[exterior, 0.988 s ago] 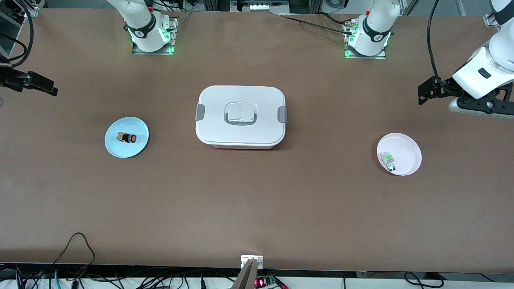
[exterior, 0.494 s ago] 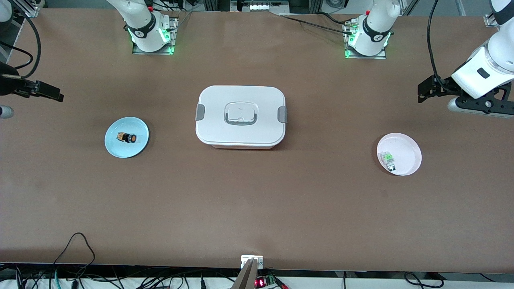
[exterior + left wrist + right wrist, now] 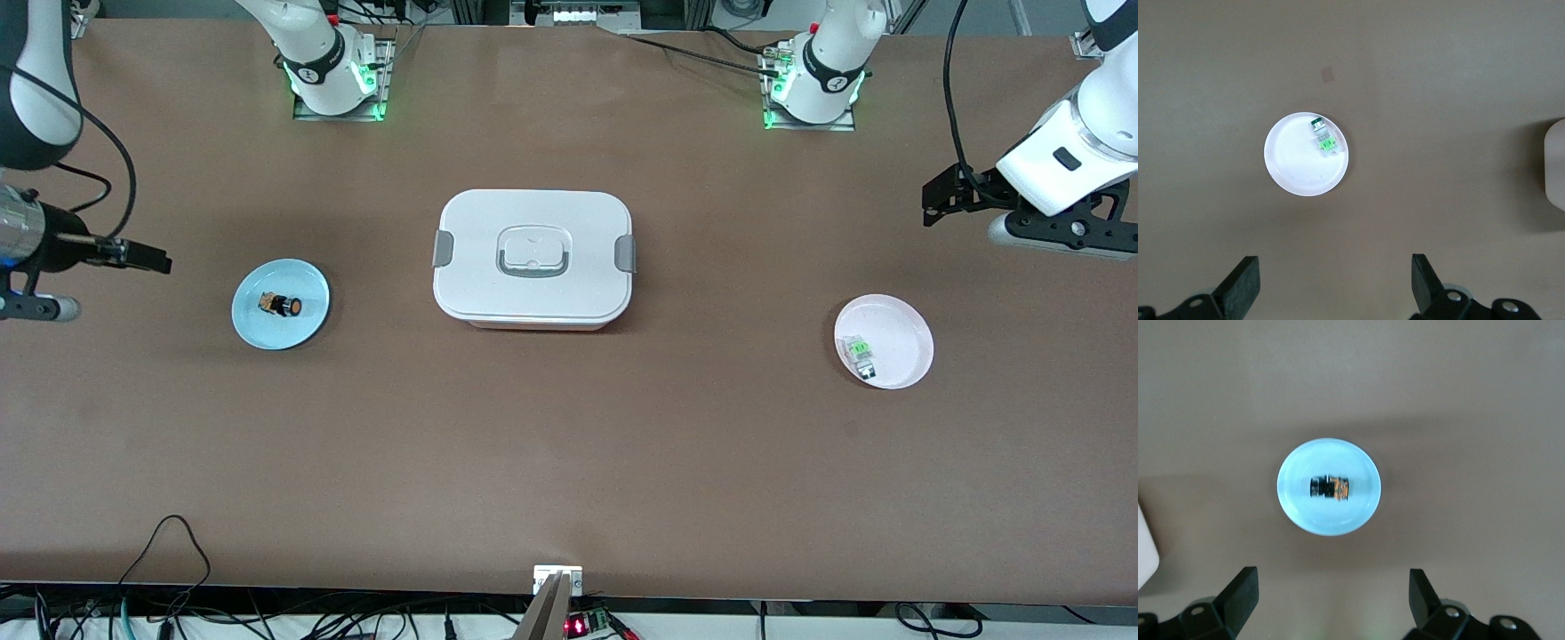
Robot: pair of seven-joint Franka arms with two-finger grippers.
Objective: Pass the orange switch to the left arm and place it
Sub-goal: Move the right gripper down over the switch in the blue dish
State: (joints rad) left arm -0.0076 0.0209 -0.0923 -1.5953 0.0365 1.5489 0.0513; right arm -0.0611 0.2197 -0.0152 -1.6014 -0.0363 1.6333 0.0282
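The orange switch (image 3: 282,305) lies on its side on a light blue plate (image 3: 253,324) toward the right arm's end of the table. The right wrist view looks down on this switch (image 3: 1330,487) and its plate (image 3: 1298,515). My right gripper (image 3: 163,263) hangs open and empty over bare table beside the plate, its fingers (image 3: 1241,588) wide apart. The white box (image 3: 533,258) with a grey handle stands mid-table. My left gripper (image 3: 930,201) is open and empty over the left arm's end of the table, and its own view shows this gripper (image 3: 1335,277) holding nothing.
A pale pink plate (image 3: 905,331) holding a small clear part with a green top (image 3: 860,351) sits toward the left arm's end, nearer the front camera than the box. The left wrist view shows that plate (image 3: 1295,175) and a box edge (image 3: 1555,167). Cables run along the table's front edge.
The right gripper has come in from the table's end toward the blue plate. The left gripper has shifted only slightly. Switch, plates and box have not moved.
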